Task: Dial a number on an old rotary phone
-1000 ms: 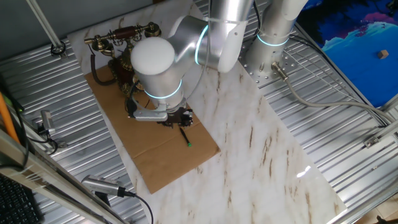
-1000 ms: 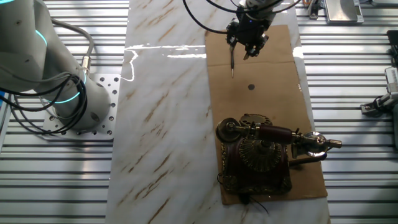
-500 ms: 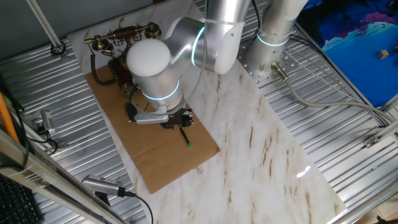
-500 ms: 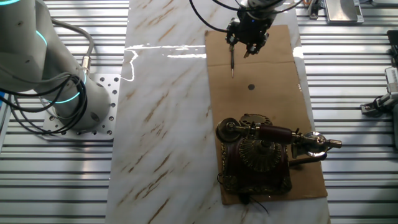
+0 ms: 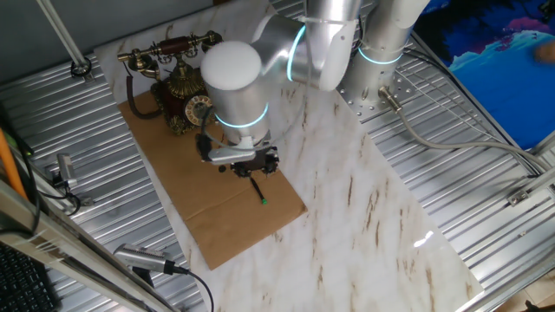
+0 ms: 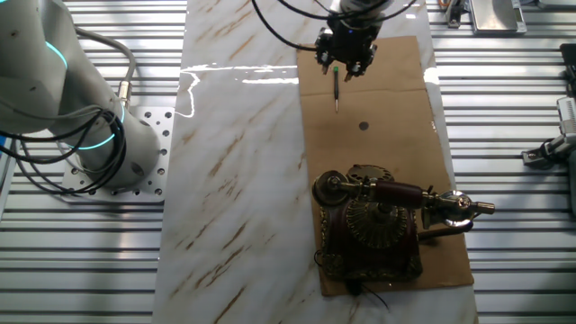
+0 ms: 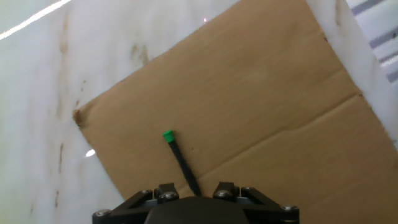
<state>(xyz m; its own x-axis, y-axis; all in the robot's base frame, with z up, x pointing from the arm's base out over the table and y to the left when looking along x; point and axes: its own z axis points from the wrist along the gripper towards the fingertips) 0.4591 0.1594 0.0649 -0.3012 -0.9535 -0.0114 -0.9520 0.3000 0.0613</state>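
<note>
We see the gripper (image 6: 343, 65) open above the black green-tipped stick (image 7: 180, 160); the old rotary phone (image 6: 375, 227) stands at the cardboard sheet's (image 6: 396, 108) opposite end, well apart, behind the stick's pointing direction.

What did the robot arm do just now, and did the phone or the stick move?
The arm swung sideways along the cardboard, so the phone's dial, hidden behind it before, now shows. The tool slid over and now hangs above the stick, its fingertips in view. Nothing was picked up or let go. The phone, stick and cardboard stayed put.
</note>
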